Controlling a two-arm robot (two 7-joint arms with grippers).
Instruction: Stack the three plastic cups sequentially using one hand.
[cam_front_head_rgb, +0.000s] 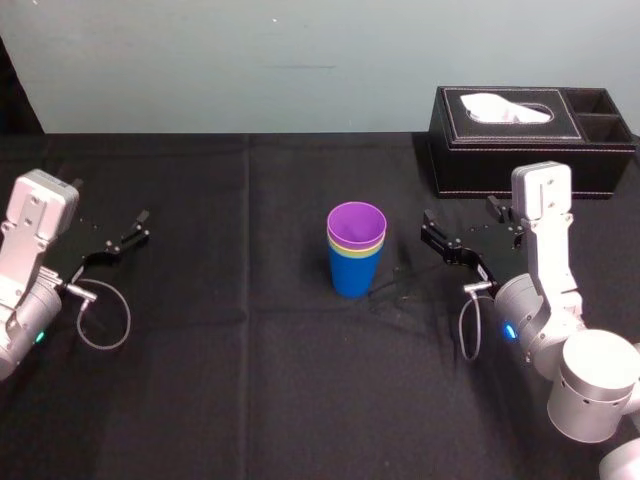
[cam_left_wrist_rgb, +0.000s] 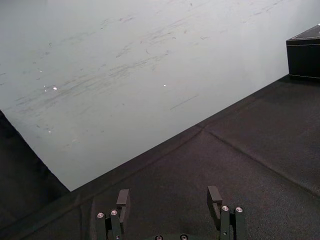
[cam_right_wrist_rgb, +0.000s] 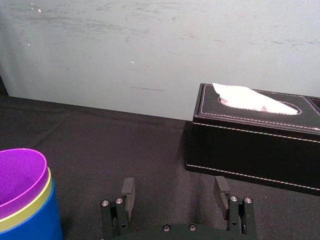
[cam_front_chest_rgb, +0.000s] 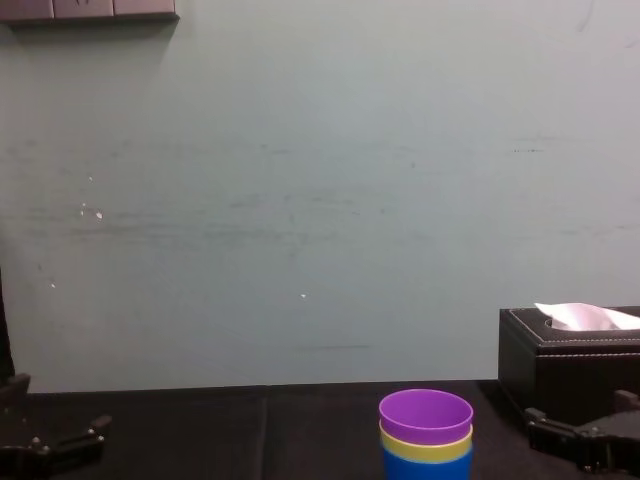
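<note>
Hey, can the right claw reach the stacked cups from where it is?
Probably yes. The right claw sits open just right of the cup stack, bare black cloth between them; the tissue box stands farther back. The left claw is parked far left.

L gripper (cam_front_head_rgb: 115, 240) by table (cam_front_head_rgb: 250, 400) left edge, fingers spread wide. R gripper (cam_front_head_rgb: 465, 228) nr right edge, fingers spread too. Both wrists low, aimed twd far edge.
</note>
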